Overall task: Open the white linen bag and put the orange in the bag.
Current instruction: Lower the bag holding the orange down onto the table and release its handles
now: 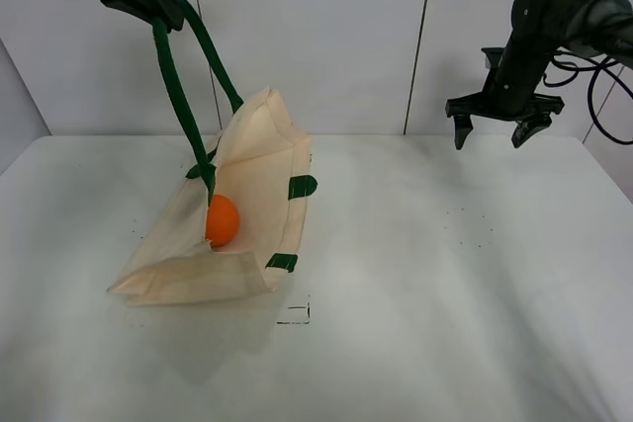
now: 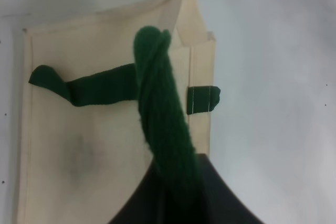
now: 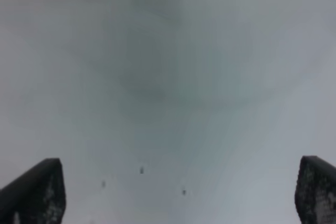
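Clamping bag [image 1: 259, 167], left gripper [image 1: 155, 13] above orange [image 1: 222, 220]

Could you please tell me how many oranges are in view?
1. The orange sits in the open mouth of the white linen bag; more could be hidden inside the cloth.

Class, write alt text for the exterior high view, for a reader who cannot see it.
The left gripper, raised high, holds up the white linen bag by one green handle, so its mouth gapes open with the orange resting in the opening. The right gripper hangs open and empty above the white table, apart from the bag.
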{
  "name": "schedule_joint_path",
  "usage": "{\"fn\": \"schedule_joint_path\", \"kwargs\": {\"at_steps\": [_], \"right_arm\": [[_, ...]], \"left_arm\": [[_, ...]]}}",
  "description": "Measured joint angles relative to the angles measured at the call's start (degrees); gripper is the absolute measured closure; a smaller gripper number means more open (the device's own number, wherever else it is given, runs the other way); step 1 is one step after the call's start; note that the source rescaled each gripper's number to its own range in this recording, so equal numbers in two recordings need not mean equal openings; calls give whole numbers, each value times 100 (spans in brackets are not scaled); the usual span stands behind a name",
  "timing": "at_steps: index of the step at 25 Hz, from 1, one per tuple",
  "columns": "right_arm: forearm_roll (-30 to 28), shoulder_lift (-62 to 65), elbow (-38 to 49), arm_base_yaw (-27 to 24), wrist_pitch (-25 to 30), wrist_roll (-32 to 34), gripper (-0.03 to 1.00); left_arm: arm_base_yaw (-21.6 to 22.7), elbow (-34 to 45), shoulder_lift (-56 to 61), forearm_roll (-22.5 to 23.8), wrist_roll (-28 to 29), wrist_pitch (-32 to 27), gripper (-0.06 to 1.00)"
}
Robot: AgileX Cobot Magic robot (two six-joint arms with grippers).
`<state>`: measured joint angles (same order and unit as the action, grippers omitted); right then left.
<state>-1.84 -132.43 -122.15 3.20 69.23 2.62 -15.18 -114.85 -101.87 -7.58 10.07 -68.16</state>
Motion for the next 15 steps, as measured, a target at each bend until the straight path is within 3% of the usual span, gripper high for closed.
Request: {"fn": "schedule_joint_path", "kwargs": {"at_steps": [6, 15], "right_arm": [[4, 1491, 2045, 0, -6, -24, 2], [63, 5074, 5766, 0, 7, -35, 2]], "left_arm": [[0, 0, 0, 0, 0, 0, 94], [0, 0, 0, 0, 0, 0, 94]]}}
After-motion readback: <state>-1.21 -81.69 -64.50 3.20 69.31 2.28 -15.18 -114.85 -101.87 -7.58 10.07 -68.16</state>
